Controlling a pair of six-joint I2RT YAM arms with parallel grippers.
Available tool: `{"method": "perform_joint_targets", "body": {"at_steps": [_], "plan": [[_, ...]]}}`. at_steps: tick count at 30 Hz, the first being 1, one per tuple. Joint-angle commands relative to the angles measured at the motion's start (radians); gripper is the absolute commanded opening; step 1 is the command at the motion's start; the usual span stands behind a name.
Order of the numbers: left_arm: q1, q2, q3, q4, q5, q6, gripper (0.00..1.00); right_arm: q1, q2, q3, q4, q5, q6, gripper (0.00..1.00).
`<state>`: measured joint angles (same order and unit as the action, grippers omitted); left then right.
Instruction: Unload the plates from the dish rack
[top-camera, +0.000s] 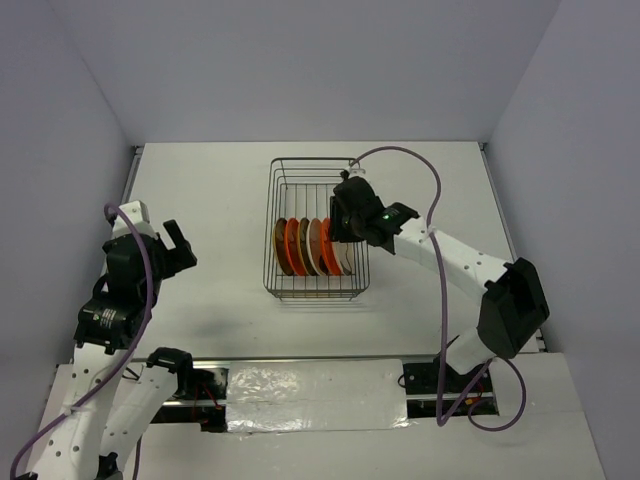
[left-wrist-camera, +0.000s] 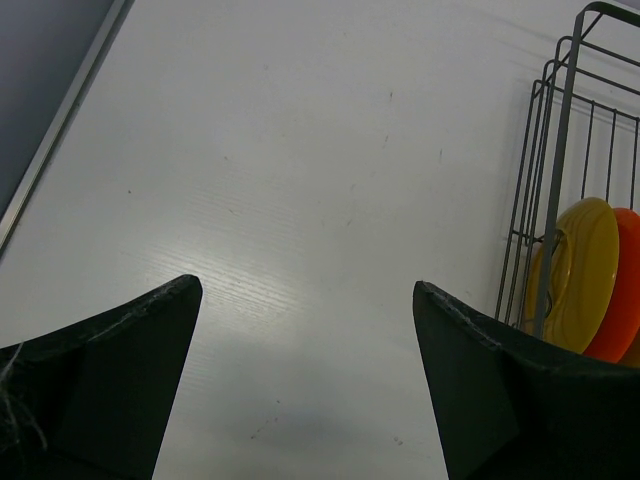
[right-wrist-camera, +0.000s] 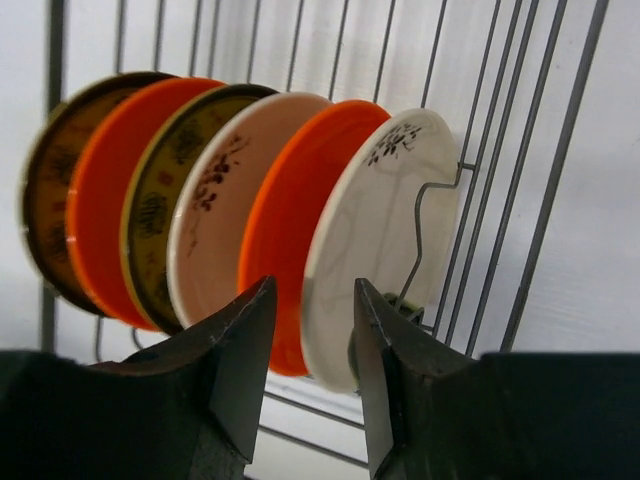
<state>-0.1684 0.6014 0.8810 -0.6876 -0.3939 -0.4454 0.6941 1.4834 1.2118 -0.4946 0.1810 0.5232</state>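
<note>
Rack (top-camera: 318, 235): thin dark metal wire, rectangular, tall open sides, on a smooth matte white table (top-camera: 210, 190). R claw (top-camera: 347, 222) hangs over the rack's right end. Wrist view shows its black wedge fingers (right-wrist-camera: 235, 360) a narrow gap apart, gripping nothing as far as can be seen. Just beyond the tips stand six round glossy plates (right-wrist-camera: 215, 230), on edge, leaning, packed close in a row. Straight ahead of the gap: the rim of a cream plate (right-wrist-camera: 375, 230) w/ a dark sprig pattern, a bent wire prong (right-wrist-camera: 425, 215) crossing its right rim. Ahead-left: an orange plate, another cream one, then brown-yellow patterned, orange, brown-yellow. The rack's back half is empty behind them, so there's room there. L claw (top-camera: 178, 245) is well apart from the rack, fingers (left-wrist-camera: 120, 370) spread wide over bare table. The rack corner is ahead-right of it, w/ open table ahead & left up to the grey wall edge.
</note>
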Motion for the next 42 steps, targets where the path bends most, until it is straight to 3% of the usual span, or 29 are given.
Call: {"method": "perform_joint_targets", "body": {"at_steps": [1,8,10,14,19,22,27,31,35,42], "plan": [[-0.005,0.005,0.001,0.043,0.017,0.019,0.99,0.008,0.037,0.019,0.051,0.032,0.021,0.43],[-0.013,0.0,-0.001,0.046,0.024,0.022,0.99,0.012,0.084,0.002,0.067,0.037,0.046,0.24],[-0.017,0.001,-0.001,0.046,0.024,0.022,1.0,0.019,0.068,0.005,0.068,0.029,0.057,0.13],[-0.019,0.003,-0.001,0.046,0.024,0.022,1.0,0.034,-0.006,0.041,0.054,0.026,0.066,0.11],[-0.019,0.001,-0.001,0.045,0.021,0.022,1.0,0.035,-0.119,0.126,0.019,0.029,0.061,0.0],[-0.02,-0.002,-0.001,0.045,0.018,0.02,1.0,0.036,-0.187,0.182,-0.019,0.049,0.051,0.0],[-0.02,-0.003,-0.001,0.043,0.013,0.017,1.0,0.001,-0.252,0.276,-0.119,0.254,-0.052,0.0],[-0.022,-0.003,-0.001,0.043,0.01,0.017,1.0,-0.175,-0.128,0.321,-0.176,0.252,-0.141,0.0],[-0.022,0.003,-0.002,0.043,0.012,0.017,0.99,-0.341,0.119,0.406,-0.161,0.247,-0.227,0.0],[-0.025,0.021,0.0,0.042,0.01,0.016,0.99,-0.45,0.499,0.641,-0.183,0.216,-0.295,0.0]]}}
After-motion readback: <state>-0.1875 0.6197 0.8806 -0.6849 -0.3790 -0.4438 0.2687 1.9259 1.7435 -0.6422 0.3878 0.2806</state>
